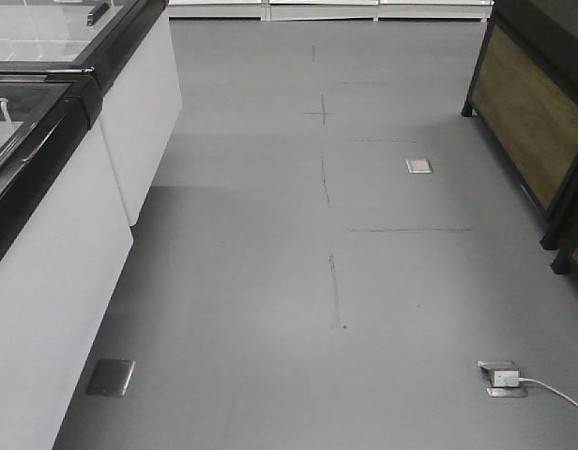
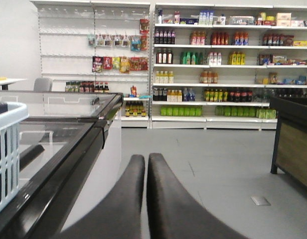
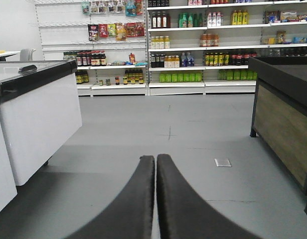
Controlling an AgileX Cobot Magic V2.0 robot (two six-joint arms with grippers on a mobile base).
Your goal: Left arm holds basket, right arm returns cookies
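Left wrist view: my left gripper (image 2: 146, 159) jaws were pressed together, nothing between. Basket (image 2: 5, 154) sat at frame's left edge, atop chest freezer (image 2: 78, 149), apart from my fingers. Right wrist view: my right gripper (image 3: 155, 160) jaws likewise pressed together, empty, above grey floor (image 3: 193, 149). Stocked shelves (image 3: 203, 50) stood well ahead.
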